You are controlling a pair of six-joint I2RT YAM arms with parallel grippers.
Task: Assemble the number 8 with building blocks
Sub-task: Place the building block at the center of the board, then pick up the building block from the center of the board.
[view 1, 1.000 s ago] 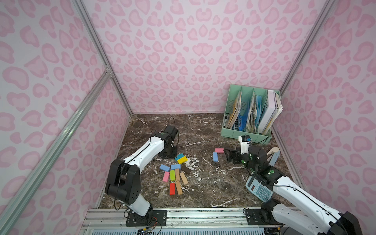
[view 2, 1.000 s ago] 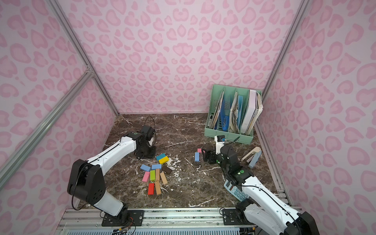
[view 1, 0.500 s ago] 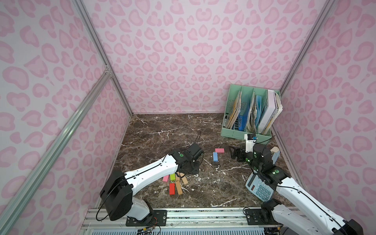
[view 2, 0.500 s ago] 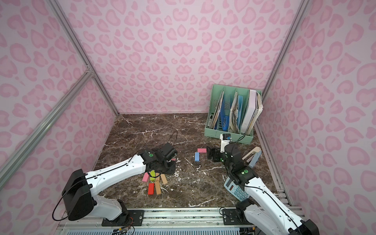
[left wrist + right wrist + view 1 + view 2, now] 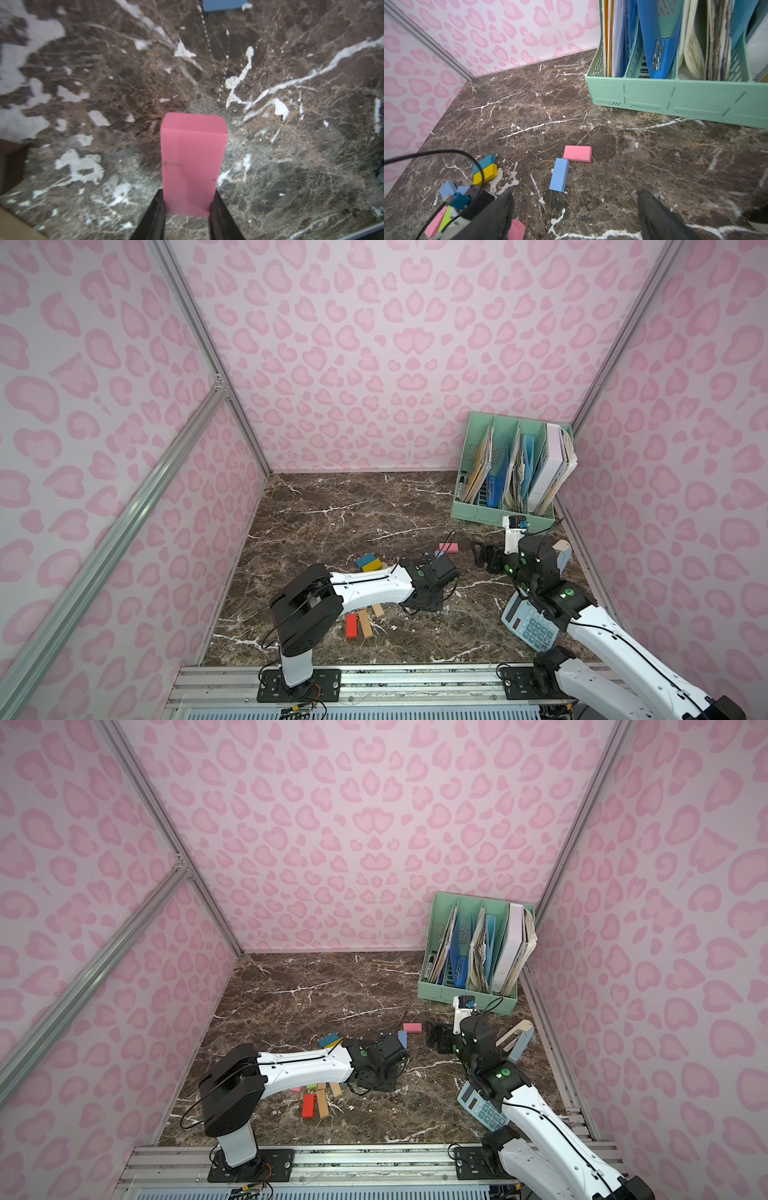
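Toward the left of the dark marble counter (image 5: 332,514) lay the loose stock: a red wooden brick (image 5: 351,625) beside a plain tan brick (image 5: 365,623), and farther back a teal brick (image 5: 365,560) touching a yellow brick (image 5: 372,567). More were hidden under the arm.

Left arm: stretched low and nearly flat over that heap, reaching toward the centre, wrist tipped down. At its end the left claw (image 5: 187,205) was clamped on a pink wooden brick (image 5: 193,158), gripped by one end, with the free end aimed at bare counter. Judged a carry toward the build.

Just beyond, a second pink brick (image 5: 577,153) lay crosswise. A light blue brick (image 5: 559,175) ran off its corner, apparently touching it. Probably the top bar and one upper side of the 8.

Right arm: forearm rising from its base, wrist bent toward the centre. Its right claw (image 5: 575,195) was spread wide and empty, hovering near those two, likely keeping clear. A pale blue calculator (image 5: 528,624) lay under the forearm.
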